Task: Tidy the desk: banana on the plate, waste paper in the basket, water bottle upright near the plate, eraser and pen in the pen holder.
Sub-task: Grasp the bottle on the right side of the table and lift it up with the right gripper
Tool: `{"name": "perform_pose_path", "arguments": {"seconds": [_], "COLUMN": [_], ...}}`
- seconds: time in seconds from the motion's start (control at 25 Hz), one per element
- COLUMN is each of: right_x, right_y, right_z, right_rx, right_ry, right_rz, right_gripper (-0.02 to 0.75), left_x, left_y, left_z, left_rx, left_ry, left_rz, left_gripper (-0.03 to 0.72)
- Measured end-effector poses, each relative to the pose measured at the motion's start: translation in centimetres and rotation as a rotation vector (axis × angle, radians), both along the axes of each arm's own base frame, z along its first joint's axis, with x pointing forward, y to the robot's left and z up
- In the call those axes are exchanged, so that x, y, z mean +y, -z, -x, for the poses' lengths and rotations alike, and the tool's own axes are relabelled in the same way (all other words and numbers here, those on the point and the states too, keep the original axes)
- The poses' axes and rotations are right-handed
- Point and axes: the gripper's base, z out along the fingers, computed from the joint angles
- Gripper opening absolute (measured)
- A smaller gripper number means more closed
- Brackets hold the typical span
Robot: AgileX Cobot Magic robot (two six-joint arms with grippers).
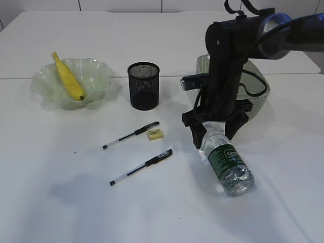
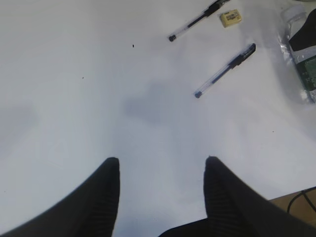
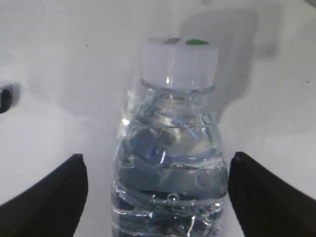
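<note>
The water bottle (image 1: 228, 164) lies on its side on the desk (image 1: 61, 192), cap toward the back. My right gripper (image 1: 213, 137) straddles its neck end, open, with a gap between each finger and the bottle (image 3: 168, 163). The banana (image 1: 68, 77) lies in the plate (image 1: 98, 68). Two pens (image 1: 132, 134) (image 1: 142, 167) and the eraser (image 1: 154, 133) lie on the desk in front of the pen holder (image 1: 144, 86). The basket (image 1: 255, 86) stands behind my right arm. My left gripper (image 2: 162, 159) hangs open over bare desk. No waste paper shows in any view.
In the left wrist view, a pen (image 2: 224, 71), the other pen (image 2: 197, 19), the eraser (image 2: 231, 18) and part of the bottle (image 2: 303, 64) lie at the upper right. The desk's edge shows at that view's lower right corner.
</note>
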Motion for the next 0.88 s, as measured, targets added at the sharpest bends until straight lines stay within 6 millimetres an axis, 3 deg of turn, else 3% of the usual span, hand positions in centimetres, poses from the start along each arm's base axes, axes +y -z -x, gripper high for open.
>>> {"name": "perform_pose_path", "arguments": {"seconds": [0.36, 0.68, 0.88], "right_x": [0.1, 0.1, 0.1], "right_y": [1.6, 1.7, 1.7], "right_z": [-0.1, -0.1, -0.1], "right_rx": [0.032, 0.035, 0.035], "right_ry": [0.003, 0.003, 0.003], "right_rz": [0.009, 0.010, 0.010], "right_gripper": [0.656, 0.472, 0.452], "left_x": [0.0, 0.0, 0.0], "left_y": [0.0, 0.0, 0.0], "left_z": [0.0, 0.0, 0.0], "left_rx": [-0.001, -0.002, -0.002], "left_ry": [0.000, -0.001, -0.001], "left_rz": [0.000, -0.002, -0.002], "left_gripper": [0.391, 0.391, 0.391]}}
